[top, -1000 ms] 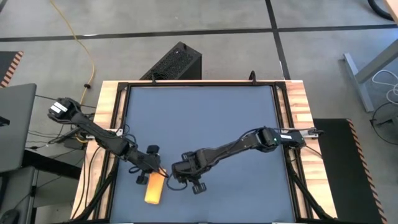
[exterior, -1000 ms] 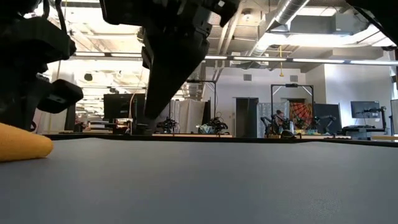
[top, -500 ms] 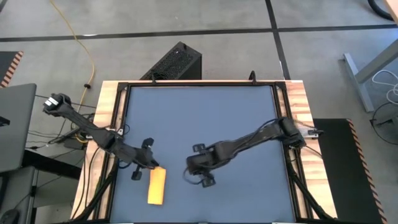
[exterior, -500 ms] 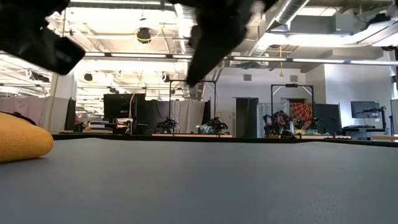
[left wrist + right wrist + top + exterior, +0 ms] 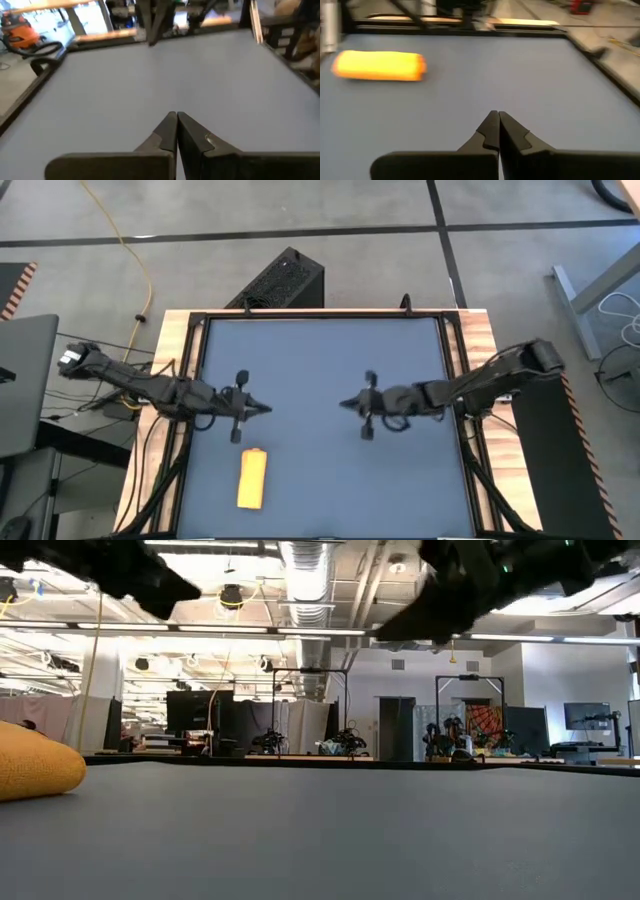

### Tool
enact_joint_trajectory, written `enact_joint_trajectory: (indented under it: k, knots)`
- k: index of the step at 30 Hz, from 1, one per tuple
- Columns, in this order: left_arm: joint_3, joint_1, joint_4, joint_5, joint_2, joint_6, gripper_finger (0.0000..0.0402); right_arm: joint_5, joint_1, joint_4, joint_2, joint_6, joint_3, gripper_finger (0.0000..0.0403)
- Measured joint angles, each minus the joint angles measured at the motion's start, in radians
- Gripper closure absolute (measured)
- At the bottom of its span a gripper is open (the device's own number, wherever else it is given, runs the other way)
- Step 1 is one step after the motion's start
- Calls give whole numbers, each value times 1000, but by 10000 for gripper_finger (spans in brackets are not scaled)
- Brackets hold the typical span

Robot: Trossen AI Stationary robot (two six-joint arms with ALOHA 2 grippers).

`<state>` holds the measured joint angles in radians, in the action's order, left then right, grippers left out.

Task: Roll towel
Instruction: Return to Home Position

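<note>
Around the table we see a grey concrete floor (image 5: 330,210) and a black box (image 5: 281,280) by the far edge; the low view opens onto a workshop hall under ceiling ducts (image 5: 310,560). The blue-grey table (image 5: 320,350) sits in a wooden frame. Above it the left gripper (image 5: 258,409) and right gripper (image 5: 347,402) face each other, well apart, each with fingers pressed together on nothing. The towel (image 5: 251,478), rolled into a short yellow cylinder, lies near the front left.
</note>
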<state>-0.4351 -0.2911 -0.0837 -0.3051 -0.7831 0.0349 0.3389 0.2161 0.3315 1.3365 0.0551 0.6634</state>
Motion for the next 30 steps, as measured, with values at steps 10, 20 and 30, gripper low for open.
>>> enact_joint_trajectory:
  k: [10, 20, 30]
  knots:
    - [91, 170, 5, 169, 153, 10, 401, -47, -112, 62, -433, 16, -331, 383]
    - [364, 345, -280, 321, 277, 15, 401, -219, -370, 360, -607, 128, -641, 384]
    - [424, 555, -275, 554, 308, -12, 401, -343, -481, 182, -597, 159, -655, 379]
